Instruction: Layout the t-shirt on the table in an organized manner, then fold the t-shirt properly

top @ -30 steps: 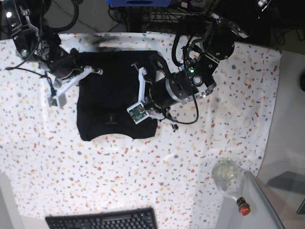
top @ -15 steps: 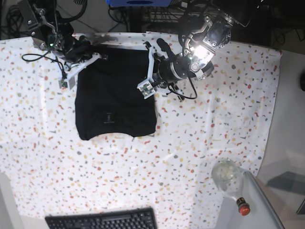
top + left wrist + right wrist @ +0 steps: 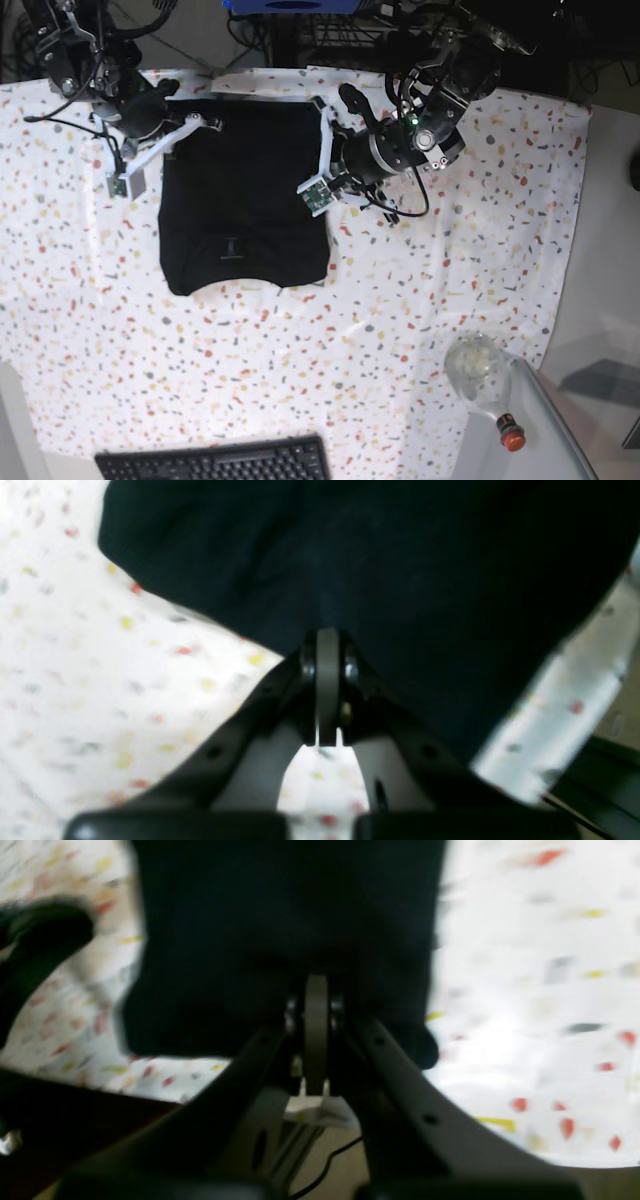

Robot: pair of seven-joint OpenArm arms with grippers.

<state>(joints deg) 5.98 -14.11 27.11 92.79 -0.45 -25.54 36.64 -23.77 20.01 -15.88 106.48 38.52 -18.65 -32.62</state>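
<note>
Your t-shirt (image 3: 243,195) lies flat on the desk (image 3: 450,250), toward the far edge and left of centre in the base view; it forms a rough rectangle, with a faint grey mark on the near part and a curved near edge; the speckled white cloth of the desk shows on all sides of it.

Your left hand (image 3: 322,108) sits at the far right corner of the t-shirt in the base view; the left wrist view shows its jaws pressed together at the cloth's edge (image 3: 327,645), black fabric filling the space just beyond the tips; it is closed, and it appears to pinch nothing there, though blur hides the exact contact.

Your right hand (image 3: 205,120) sits at the far left corner; the right wrist view shows the same: jaws together (image 3: 316,1005), black cloth directly ahead of the tips, desk edge below; closed, apparently on the cloth.

Also present: a black keyboard (image 3: 215,462) at the near edge; a clear bottle with a red cap (image 3: 485,380) at the near right corner.
</note>
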